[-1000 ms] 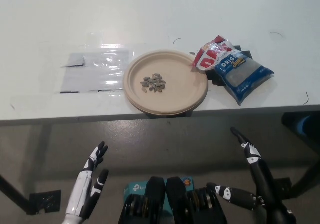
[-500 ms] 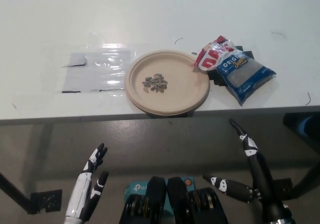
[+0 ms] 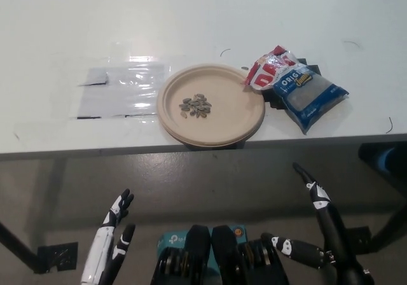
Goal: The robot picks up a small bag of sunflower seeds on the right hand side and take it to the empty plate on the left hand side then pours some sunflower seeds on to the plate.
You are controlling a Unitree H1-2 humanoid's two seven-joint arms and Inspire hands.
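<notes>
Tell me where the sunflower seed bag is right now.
In the head view, the blue and red plastic sunflower seed bag lies flat on the white table, just right of the tan paper plate, near the front edge.

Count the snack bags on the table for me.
1: a blue-and-clear sunflower seed bag right of the tan paper plate, with a crumpled red-and-white top at its upper-left end. Nothing else seems hidden.

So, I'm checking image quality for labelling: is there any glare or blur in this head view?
Head view: glare on the clear plastic sheet left of the plate; seeds and bag print are readable; the table looks bright and washed out; both hands sit below in dimmer light.
</notes>
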